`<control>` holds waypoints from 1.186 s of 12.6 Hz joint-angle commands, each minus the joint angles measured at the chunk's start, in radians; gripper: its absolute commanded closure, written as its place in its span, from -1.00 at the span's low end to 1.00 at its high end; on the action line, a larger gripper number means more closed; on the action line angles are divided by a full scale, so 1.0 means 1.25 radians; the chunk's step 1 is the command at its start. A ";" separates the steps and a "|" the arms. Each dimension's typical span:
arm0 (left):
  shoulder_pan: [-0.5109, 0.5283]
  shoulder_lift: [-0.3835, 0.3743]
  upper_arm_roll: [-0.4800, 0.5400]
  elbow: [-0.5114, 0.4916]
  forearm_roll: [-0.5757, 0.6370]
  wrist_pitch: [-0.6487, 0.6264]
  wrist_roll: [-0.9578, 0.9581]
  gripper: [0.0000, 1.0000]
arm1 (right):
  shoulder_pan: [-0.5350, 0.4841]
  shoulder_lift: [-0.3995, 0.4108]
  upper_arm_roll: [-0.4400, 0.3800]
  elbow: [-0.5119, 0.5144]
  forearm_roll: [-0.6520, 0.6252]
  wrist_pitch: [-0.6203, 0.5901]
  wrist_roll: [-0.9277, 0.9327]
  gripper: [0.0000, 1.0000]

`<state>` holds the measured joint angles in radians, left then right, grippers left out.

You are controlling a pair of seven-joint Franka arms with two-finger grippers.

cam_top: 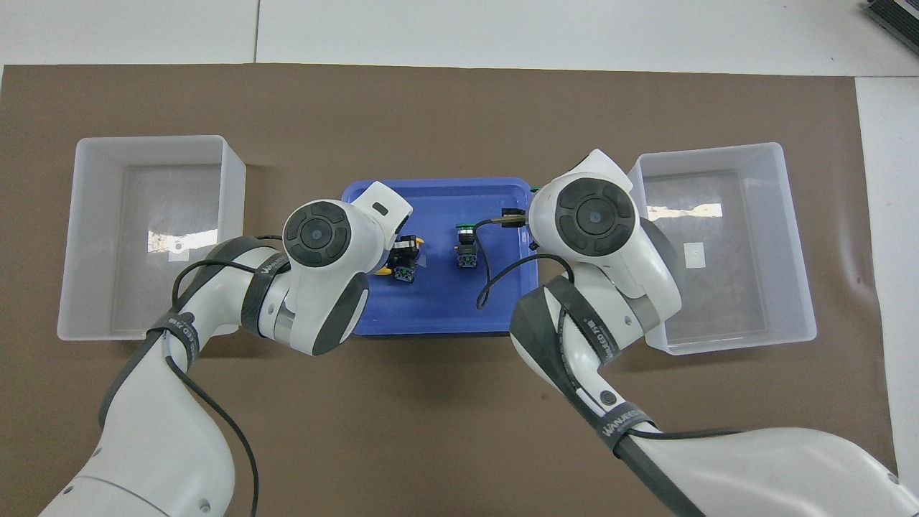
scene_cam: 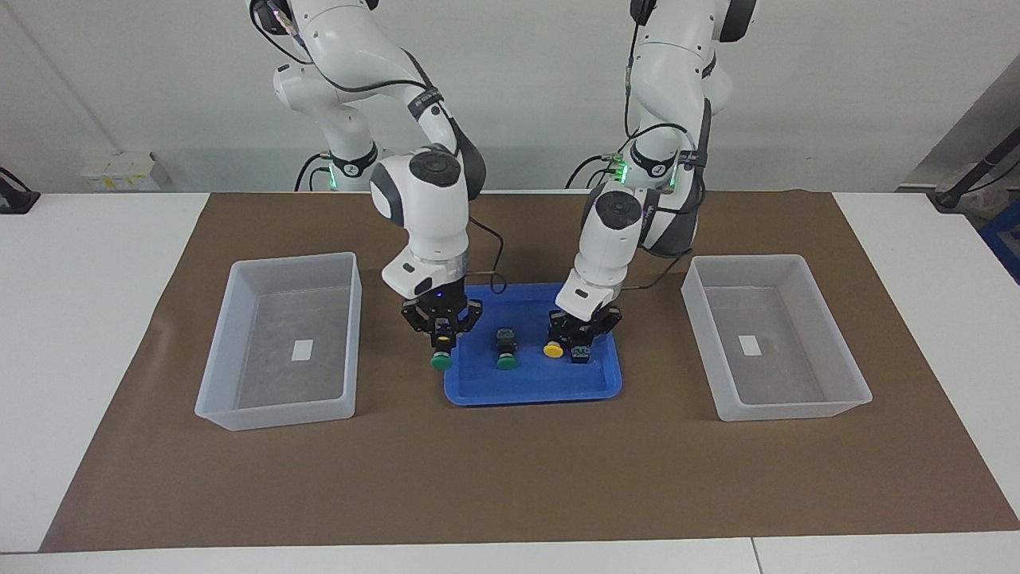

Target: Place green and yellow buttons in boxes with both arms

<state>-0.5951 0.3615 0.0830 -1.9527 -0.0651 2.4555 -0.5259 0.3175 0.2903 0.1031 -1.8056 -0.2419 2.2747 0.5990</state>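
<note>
My right gripper [scene_cam: 441, 341] is shut on a green button [scene_cam: 441, 360] and holds it in the air over the edge of the blue tray [scene_cam: 534, 391] toward the right arm's end. A second green button [scene_cam: 506, 351] [cam_top: 467, 240] stands in the middle of the tray. My left gripper [scene_cam: 580, 341] is down in the tray, shut on the black body of a yellow button [scene_cam: 580, 354]. A yellow cap [scene_cam: 552, 349] shows beside it. In the overhead view both grippers are hidden under their wrists. Two boxes [scene_cam: 275, 414] [scene_cam: 789, 408] hold only their labels.
The blue tray [cam_top: 431, 316] lies midway between the boxes [cam_top: 68, 237] [cam_top: 790, 237] on a brown mat [scene_cam: 510, 478]. The right arm's cable [cam_top: 495, 276] hangs over the tray.
</note>
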 commanded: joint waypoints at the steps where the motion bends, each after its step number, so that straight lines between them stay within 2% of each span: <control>1: 0.002 -0.012 0.007 0.013 -0.010 -0.036 0.013 1.00 | -0.051 -0.064 0.008 -0.029 -0.008 -0.039 -0.057 1.00; 4: 0.020 -0.015 0.008 0.077 -0.010 -0.123 0.014 1.00 | -0.114 -0.123 0.008 -0.077 0.036 -0.080 -0.223 1.00; 7: 0.035 -0.029 0.016 0.160 -0.010 -0.231 0.014 1.00 | -0.225 -0.165 0.007 -0.127 0.063 -0.069 -0.470 1.00; 10: 0.114 -0.043 0.007 0.256 -0.009 -0.355 0.030 1.00 | -0.305 -0.181 0.008 -0.176 0.065 -0.039 -0.522 1.00; 12: 0.187 -0.043 0.007 0.309 -0.010 -0.418 0.118 1.00 | -0.341 -0.189 0.008 -0.257 0.063 0.073 -0.530 1.00; 15: 0.310 -0.040 0.010 0.344 -0.048 -0.463 0.301 1.00 | -0.356 -0.140 0.007 -0.275 0.063 0.146 -0.525 1.00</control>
<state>-0.2738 0.3031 0.1045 -1.5533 -0.0917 1.9161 -0.2607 -0.1080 0.1043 0.0991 -2.1236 -0.1793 2.4163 -0.0415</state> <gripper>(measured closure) 0.568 0.678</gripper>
